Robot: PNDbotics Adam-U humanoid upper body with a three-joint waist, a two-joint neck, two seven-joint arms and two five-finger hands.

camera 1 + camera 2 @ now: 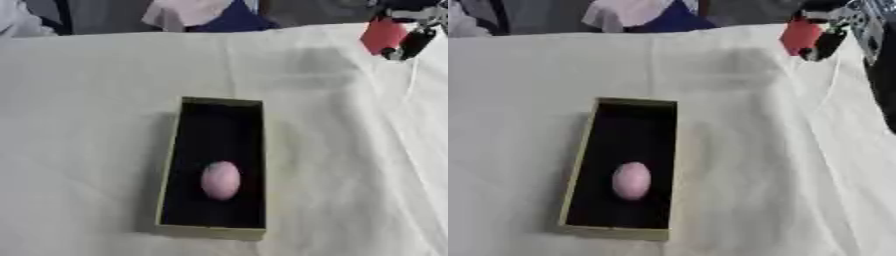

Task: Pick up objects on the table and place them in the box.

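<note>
1. Box (168, 165), long and olive-rimmed with a black lining, lies lengthwise at the middle of the white-draped table (79, 125).
2. Pink egg-shaped object (220, 180) rests inside the box, toward its near end.
3. Right hand (413, 42) hangs over the far right corner of the table, fingers grasping a red object (382, 35), well apart from the box and far-right of it.
4. Left hand shows in neither view.

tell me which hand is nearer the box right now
Right. The right hand is up at the table's far right corner, holding a red object, well away from the box. The left hand is not in view, so only the right can be placed.
</note>
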